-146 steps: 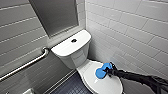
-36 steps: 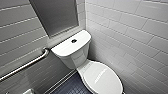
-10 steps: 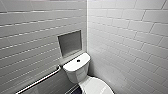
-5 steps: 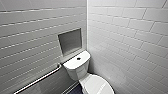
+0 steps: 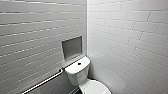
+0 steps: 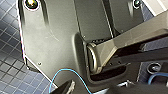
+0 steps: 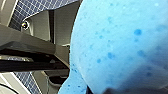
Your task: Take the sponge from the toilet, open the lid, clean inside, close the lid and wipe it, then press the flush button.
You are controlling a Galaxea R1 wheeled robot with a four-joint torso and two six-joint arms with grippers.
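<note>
The white toilet (image 5: 82, 75) stands in the corner at the bottom of the head view. Its flat tank top (image 5: 75, 68) carries a dark round flush button (image 5: 79, 63). Below the tank the lid (image 5: 96, 88) lies shut over the bowl, cut off by the picture's edge. The blue sponge (image 7: 120, 45), speckled with darker pores, looms very close in the right wrist view, and my right gripper is shut on it. My left gripper is open with nothing in it; the left wrist view looks past my own dark body plate.
A metal grab bar (image 5: 42, 83) runs along the left wall below a grey recessed niche (image 5: 72, 47). White tiled walls close in on both sides of the toilet. Dark blue tiled floor (image 6: 10, 75) lies beneath my left arm.
The camera has tilted up, so the toilet sits lower in the picture. Compared with the oldest frame, the sponge and my right arm are gone from the lid.
</note>
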